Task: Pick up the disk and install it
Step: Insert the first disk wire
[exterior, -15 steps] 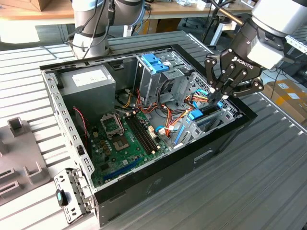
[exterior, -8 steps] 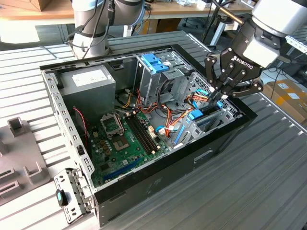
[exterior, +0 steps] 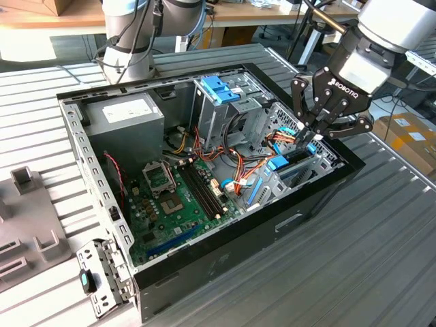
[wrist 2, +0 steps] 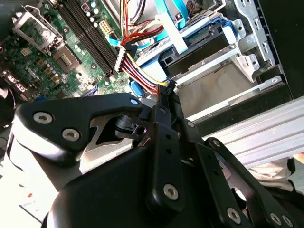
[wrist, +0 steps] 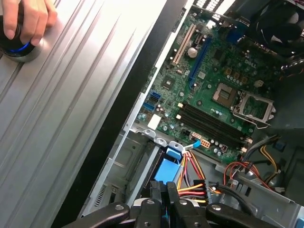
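On the slatted table (exterior: 381,238), the tool (exterior: 310,136) has fingers together in the case's (exterior: 272,225) bay.

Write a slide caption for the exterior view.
Robot hand reaching into the drive bay of an open computer case on a metal table.

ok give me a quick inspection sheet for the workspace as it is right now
Surface: ribbed metal table, carrying an open computer case.
Job's things: disk, blue part visible, sits in the bay at the case's corner, at the gripper's fingertips.
Clutter: grey moulded tray at the exterior view's left.
Grippers: gripper reaches into the bay over the disk; grip cannot be told.
Cables: red, yellow and orange wire bundle runs beside the bay.
Surroundings: a hand rests on a round knob on the table; cardboard box at the exterior view's right.
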### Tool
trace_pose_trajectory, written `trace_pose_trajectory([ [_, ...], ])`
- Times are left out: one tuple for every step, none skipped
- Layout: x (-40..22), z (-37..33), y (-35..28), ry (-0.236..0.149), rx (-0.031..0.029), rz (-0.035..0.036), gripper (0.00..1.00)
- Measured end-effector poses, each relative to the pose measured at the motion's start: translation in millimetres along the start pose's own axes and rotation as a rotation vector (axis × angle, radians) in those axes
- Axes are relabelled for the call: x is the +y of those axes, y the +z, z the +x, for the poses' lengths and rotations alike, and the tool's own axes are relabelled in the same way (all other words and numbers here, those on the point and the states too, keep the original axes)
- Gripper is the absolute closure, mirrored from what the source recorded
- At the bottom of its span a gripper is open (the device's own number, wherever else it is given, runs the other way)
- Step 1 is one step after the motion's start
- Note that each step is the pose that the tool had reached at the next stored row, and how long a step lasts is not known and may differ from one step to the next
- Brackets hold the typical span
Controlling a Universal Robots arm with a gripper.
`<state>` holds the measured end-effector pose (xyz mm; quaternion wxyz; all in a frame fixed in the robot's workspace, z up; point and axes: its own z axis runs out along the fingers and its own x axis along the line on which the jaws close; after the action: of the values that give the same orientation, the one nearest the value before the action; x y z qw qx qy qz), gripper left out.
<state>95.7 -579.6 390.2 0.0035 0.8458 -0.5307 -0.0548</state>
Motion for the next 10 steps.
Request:
trace_pose_trajectory([
  [-0.1,0.0,0.0,0.007,-0.0005,0.0006,0.83],
  [-0.1,0.0,0.0,0.017,-0.0011,0.0016,0.83],
  [-0.1,0.1,0.0,0.028,-0.0018,0.0025,0.83],
  [-0.2,0.1,0.0,0.036,-0.0024,0.0033,0.83],
  [-0.2,0.1,0.0,0.043,-0.0028,0.0039,0.83],
  [-0.3,0.1,0.0,0.053,-0.0034,0.0048,0.83],
  [-0.3,0.2,0.0,0.060,-0.0039,0.0054,0.83],
  [-0.4,0.2,0.0,0.074,-0.0049,0.0067,0.83],
  [-0.4,0.2,0.0,0.086,-0.0057,0.0078,0.83],
  [-0.5,0.2,0.0,0.092,-0.0060,0.0083,0.83],
])
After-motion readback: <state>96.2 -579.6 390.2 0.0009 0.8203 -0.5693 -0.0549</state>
